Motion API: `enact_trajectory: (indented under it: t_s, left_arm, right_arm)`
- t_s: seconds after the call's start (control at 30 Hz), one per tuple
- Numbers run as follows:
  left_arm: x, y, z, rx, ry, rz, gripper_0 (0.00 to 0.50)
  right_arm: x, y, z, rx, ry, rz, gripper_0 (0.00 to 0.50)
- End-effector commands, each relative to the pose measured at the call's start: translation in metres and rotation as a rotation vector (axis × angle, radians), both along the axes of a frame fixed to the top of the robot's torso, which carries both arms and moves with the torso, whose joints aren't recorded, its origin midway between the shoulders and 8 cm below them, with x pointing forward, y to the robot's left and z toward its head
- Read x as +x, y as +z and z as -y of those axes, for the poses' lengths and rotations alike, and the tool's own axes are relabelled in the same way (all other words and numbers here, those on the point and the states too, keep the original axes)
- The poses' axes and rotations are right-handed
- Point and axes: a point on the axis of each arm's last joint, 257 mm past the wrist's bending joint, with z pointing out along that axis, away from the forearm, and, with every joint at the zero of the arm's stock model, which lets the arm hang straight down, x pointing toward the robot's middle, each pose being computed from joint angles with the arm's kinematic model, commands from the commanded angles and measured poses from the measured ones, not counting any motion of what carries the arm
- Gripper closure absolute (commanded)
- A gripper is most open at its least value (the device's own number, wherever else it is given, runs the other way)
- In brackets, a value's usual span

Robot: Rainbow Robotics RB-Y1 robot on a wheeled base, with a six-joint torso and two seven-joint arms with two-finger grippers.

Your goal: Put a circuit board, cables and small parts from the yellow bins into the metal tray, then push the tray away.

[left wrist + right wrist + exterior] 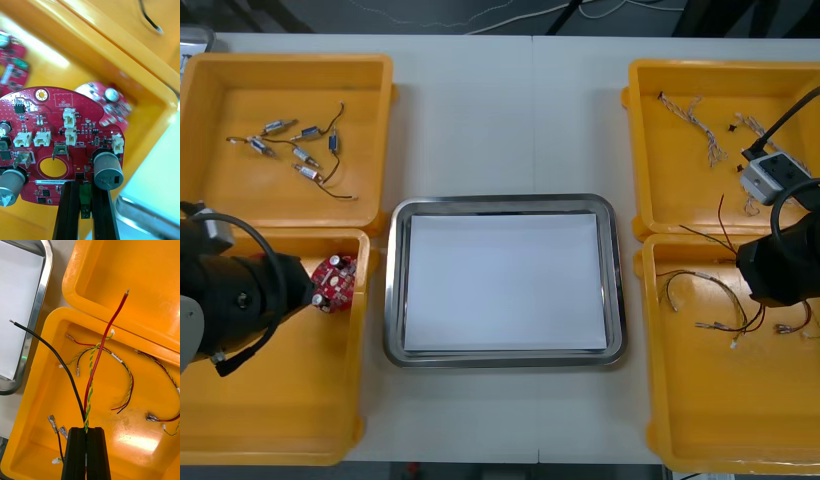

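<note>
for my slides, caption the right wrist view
Right gripper shut on a bundle of cables over a yellow bin.

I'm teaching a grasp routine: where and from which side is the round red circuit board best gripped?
Probably by the green connector on its rim, coming edge-on. The circuit board is a thin disc crowded with tall capacitors, so that blocky connector gives the fingers flat sides. The left gripper is shut on it there, a finger either side. The right gripper is shut on cables.

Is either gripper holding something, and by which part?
Left gripper pinches a red circuit board by its rim, at a green connector. Right gripper pinches a few cables partway along, their far ends free.
</note>
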Motion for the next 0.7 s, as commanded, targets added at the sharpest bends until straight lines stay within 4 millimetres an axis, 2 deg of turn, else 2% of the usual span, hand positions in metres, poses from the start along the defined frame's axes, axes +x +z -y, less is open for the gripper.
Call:
enact_trajectory:
  t_s: [0.03, 0.4, 0.7]
  left_arm:
    - [0.006, 0.017, 0.029, 0.131, -0.227, 0.04, 0.5]
    - [0.0, 0.013, 0.081, 0.166, -0.433, 0.031, 0.5]
    - [-0.005, 0.01, 0.105, 0.175, -0.531, 0.019, 0.5]
  right_arm:
    - [0.001, 0.013, 0.001, -0.022, -0.006, 0.029, 0.5]
    - [0.001, 0.013, 0.001, -0.022, -0.006, 0.029, 0.5]
    - [0.001, 0.013, 0.001, -0.022, -0.006, 0.029, 0.5]
